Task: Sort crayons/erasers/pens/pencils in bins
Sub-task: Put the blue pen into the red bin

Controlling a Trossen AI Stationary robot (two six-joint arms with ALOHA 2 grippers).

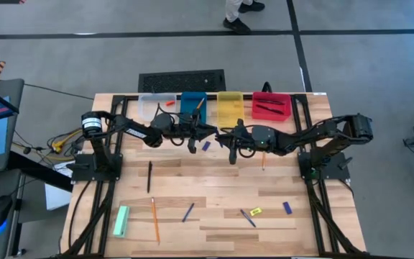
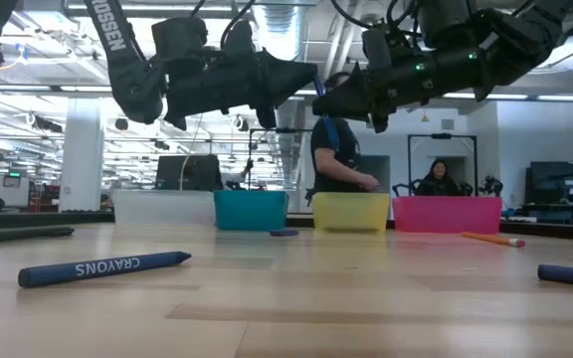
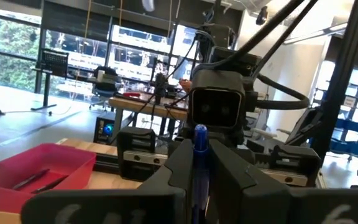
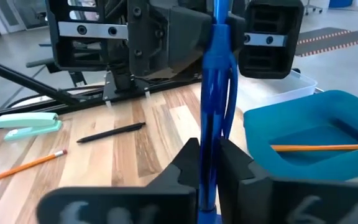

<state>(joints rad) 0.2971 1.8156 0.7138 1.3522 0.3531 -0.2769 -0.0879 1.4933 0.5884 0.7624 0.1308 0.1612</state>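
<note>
A blue pen (image 4: 216, 74) hangs in the air over the middle of the table, in front of the bins. My left gripper (image 1: 210, 132) reaches in from the table's left and my right gripper (image 1: 226, 134) from its right. Their tips meet at the pen, and both are shut on it. In the low view the pen (image 2: 318, 91) shows as a short blue stick between the two dark grippers. The clear bin (image 1: 157, 105), blue bin (image 1: 193, 106), yellow bin (image 1: 229, 106) and red bin (image 1: 271, 106) stand in a row at the far edge. My left gripper pinches the pen between its two fingers, a short way below the pen's end (image 3: 199, 138), which stands up past them. The fingers come level from the table's left and lie across the pen. The pen is clear of the table. My right gripper pinches the pen's barrel (image 4: 211, 134) between its two fingers, level from the table's right and across the pen. The pen stands roughly upright above the fingers, its clip (image 4: 230, 93) showing. It is lifted clear of the table.
On the near half of the table lie a black pen (image 1: 149, 176), two pencils (image 1: 154, 219) (image 1: 263, 160), a green stapler (image 1: 121, 221), two blue crayons (image 1: 188, 212), a yellow eraser (image 1: 256, 211) and a blue eraser (image 1: 287, 207). People stand beyond the far edge (image 2: 338, 149).
</note>
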